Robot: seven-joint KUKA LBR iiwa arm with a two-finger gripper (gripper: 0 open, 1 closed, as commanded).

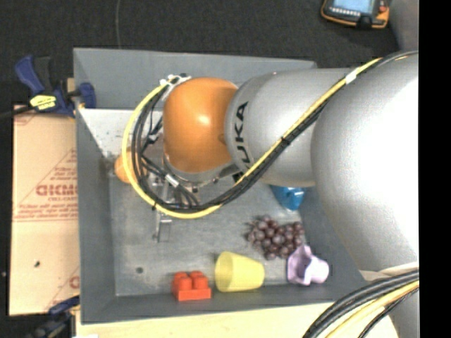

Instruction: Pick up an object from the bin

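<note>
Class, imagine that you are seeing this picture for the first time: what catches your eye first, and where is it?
The huge silver arm with its orange cover reaches in from the right over the upper half of the grey bin. Toward the bin's lower wall lie a red-orange brick, a yellow cup on its side, a bunch of dark purple grapes and a lilac thing at the right.

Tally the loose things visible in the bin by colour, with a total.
Red: 1, brick
Yellow: 1, cup
Purple: 2, grape bunch and pale lilac piece
Blue: 1, blue thing, partly hidden
Orange: 1, orange thing, partly hidden
Total: 6
</note>
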